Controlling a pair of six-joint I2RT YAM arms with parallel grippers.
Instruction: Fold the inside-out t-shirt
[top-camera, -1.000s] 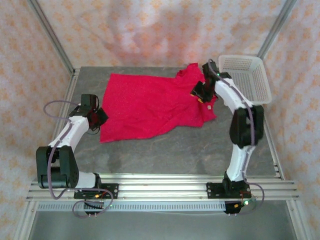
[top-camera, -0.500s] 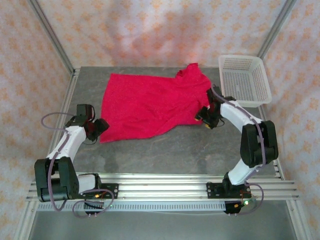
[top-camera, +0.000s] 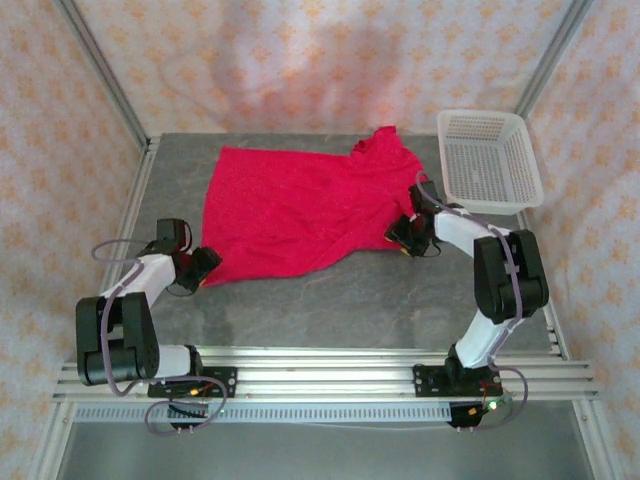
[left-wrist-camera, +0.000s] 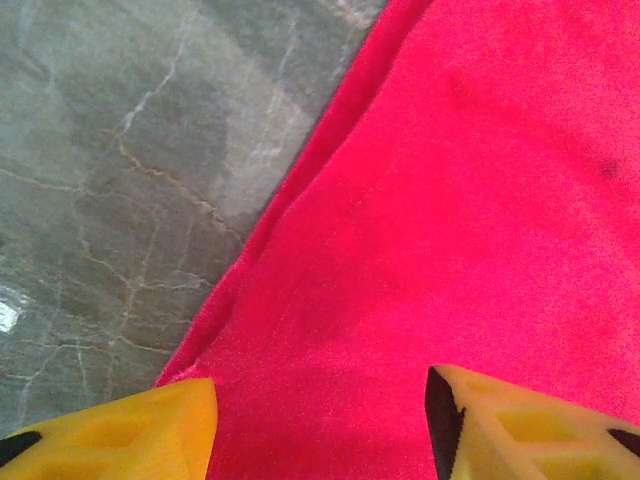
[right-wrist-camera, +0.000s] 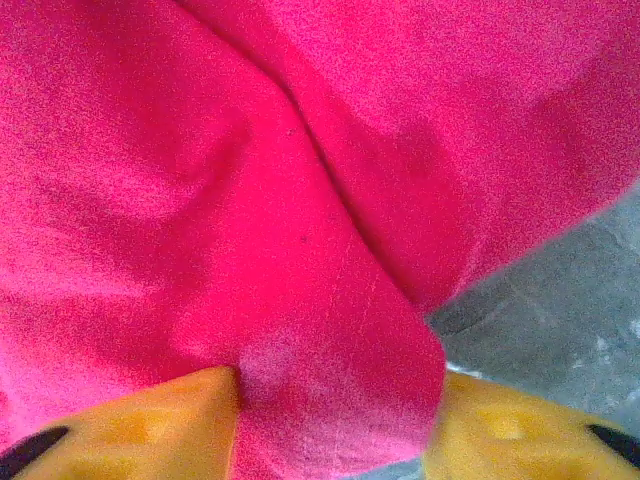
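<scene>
Both arms have shifted over the last second: the right gripper (top-camera: 400, 238) has come back from the far side, next to the white basket (top-camera: 490, 150), to the garment's near right edge. The left gripper (top-camera: 203, 264) has moved down the left edge to the near left corner.

Item 1, garment. The inside-out t-shirt (top-camera: 300, 205) lies spread on the grey table (top-camera: 350, 300), in its far half between the two arms. One sleeve points toward the far right, close to the basket. The cloth is mostly flat, with loose folds at the right side.

Item 2, left gripper. Seen from the left wrist camera, its yellow jaws stand well apart over the hem corner. Flat red cloth lies between them, bare table to the left. Nothing is clamped.

Item 3, right gripper. Seen from the right wrist camera, its jaws are partly open with a rounded fold of red cloth filling the gap and touching both inner faces (grey table shows just past the fold, to the right). Whether the fold is actually pinched cannot be told; the garment is not lifted off the table.
</scene>
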